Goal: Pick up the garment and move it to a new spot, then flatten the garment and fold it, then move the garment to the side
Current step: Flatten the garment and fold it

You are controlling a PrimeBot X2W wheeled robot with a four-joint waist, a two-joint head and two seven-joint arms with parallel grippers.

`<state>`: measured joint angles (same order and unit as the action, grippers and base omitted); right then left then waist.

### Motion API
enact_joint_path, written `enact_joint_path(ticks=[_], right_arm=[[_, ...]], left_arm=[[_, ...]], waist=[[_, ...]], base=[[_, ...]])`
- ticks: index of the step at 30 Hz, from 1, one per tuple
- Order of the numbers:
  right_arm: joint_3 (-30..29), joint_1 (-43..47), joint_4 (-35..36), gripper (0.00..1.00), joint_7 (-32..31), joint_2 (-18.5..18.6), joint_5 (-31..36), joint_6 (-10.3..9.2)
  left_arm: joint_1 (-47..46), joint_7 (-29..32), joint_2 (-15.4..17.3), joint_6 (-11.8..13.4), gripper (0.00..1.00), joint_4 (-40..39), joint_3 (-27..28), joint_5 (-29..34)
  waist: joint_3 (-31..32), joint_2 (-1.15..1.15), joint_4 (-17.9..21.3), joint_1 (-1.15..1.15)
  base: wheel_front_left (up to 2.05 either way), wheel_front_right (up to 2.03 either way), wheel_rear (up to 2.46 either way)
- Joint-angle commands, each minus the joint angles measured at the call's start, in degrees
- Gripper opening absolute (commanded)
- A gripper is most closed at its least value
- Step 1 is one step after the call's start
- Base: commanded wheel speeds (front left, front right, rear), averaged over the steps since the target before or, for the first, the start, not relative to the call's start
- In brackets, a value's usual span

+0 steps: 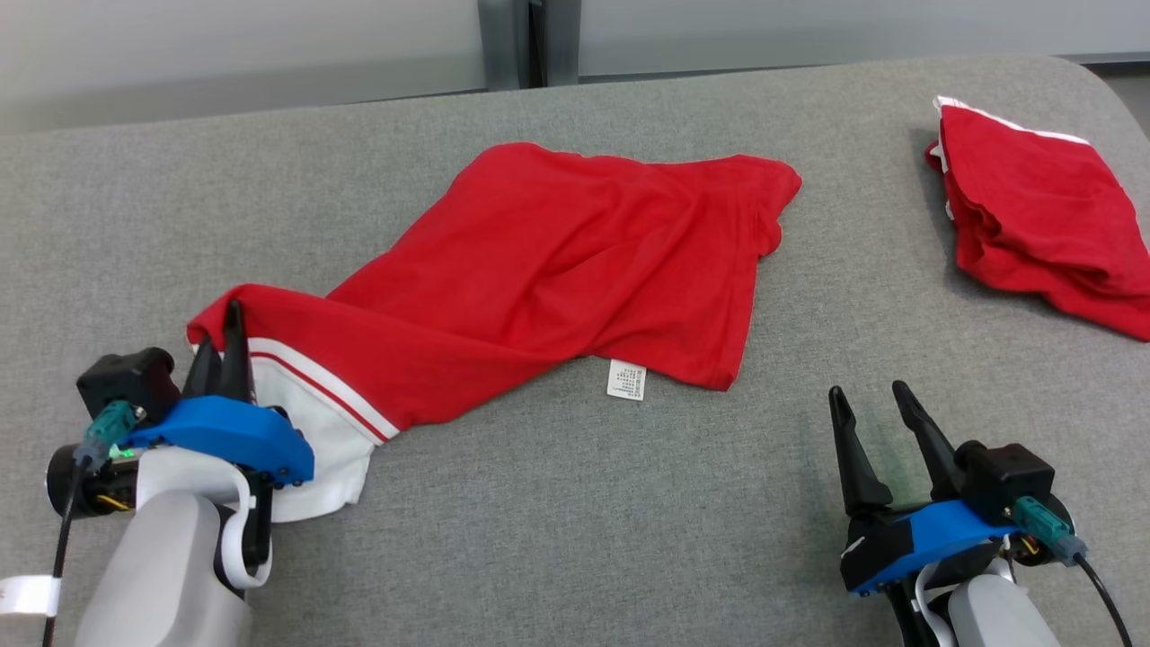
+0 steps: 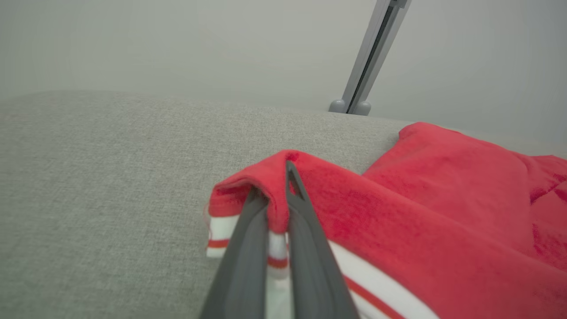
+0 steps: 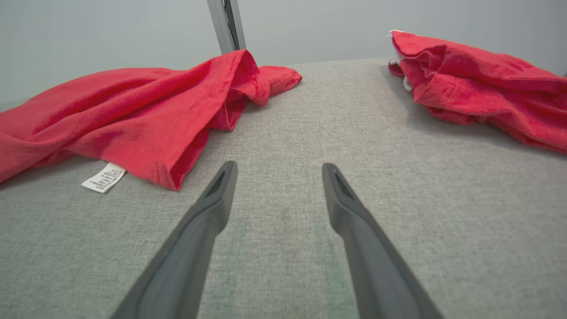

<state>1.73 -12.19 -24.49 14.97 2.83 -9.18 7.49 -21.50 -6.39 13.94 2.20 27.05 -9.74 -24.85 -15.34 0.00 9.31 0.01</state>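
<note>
My left gripper (image 1: 221,334) is clamped on the white-striped hem of the crumpled red cotton garment (image 1: 557,261), which sprawls across the middle of the grey fabric-covered table (image 1: 539,521). My right gripper (image 1: 870,391) is over the table's near right, with its fingers spread and nothing between them.

At the head view's right edge the second garment (image 1: 1033,207) is cut off; the print on the label (image 1: 626,379) is too small to read; lower left, the left gripper (image 1: 221,337) covers part of the white hem of the garment (image 1: 557,261); in the left wrist view, cloth hides one fingertip, and the garment runs off the right and bottom edges.
</note>
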Motion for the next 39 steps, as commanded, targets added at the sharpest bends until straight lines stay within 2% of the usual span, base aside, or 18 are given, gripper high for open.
enact_joint_path(ticks=[1,5,6,7,12,19,29,39], right_arm=[[-0.1,-0.9,0.5,1.00,0.3,0.1,-0.1,0.01],[-0.4,-1.4,0.7,1.00,0.3,0.1,-0.1,0.01],[-0.5,-1.6,0.8,1.00,0.3,0.1,-0.2,0.01],[-0.6,-1.7,1.0,1.00,0.3,0.1,-0.1,0.01],[-1.2,-1.0,1.9,1.00,0.3,0.1,0.3,0.01],[-1.6,0.2,3.7,1.00,0.3,0.1,1.2,0.01],[-2.5,3.1,4.6,1.00,0.3,0.1,2.1,0.01],[-0.5,4.9,4.0,1.00,0.3,0.1,0.5,0.01]], left_arm=[[-2.2,-1.5,0.1,-0.1,0.00,2.5,0.6,-0.2],[-5.5,-4.4,-0.4,-0.9,0.00,8.6,0.6,-0.2],[-6.0,-5.0,-0.7,-1.4,0.43,9.6,0.5,-0.4],[-6.3,-5.5,-1.0,-1.7,1.00,10.4,0.3,-0.5],[-6.1,-7.9,-2.4,-3.3,1.00,11.4,-0.1,-0.5],[-1.3,-8.8,-4.2,-5.7,1.00,6.2,0.1,0.6],[12.1,-8.9,-8.4,-5.7,1.00,-3.7,2.1,2.8],[19.6,-8.9,-9.5,-4.7,1.00,-6.3,3.0,5.4]], waist=[[-0.7,0.00,0.1,-0.01],[-1.4,0.00,0.2,-0.01],[-1.4,0.00,0.1,-0.01],[-1.4,0.00,-0.1,-0.01],[-0.1,0.00,-1.4,-0.01],[3.4,0.00,-3.7,-0.01],[9.7,0.00,-5.9,-0.01],[12.1,0.00,-6.1,-0.01]], base=[[0.00,0.00,0.00],[0.00,0.00,0.00],[0.00,0.00,0.00],[0.00,0.00,0.00],[0.00,0.00,0.00],[0.00,0.00,0.00],[0.00,0.00,0.00],[0.00,0.00,0.00]])
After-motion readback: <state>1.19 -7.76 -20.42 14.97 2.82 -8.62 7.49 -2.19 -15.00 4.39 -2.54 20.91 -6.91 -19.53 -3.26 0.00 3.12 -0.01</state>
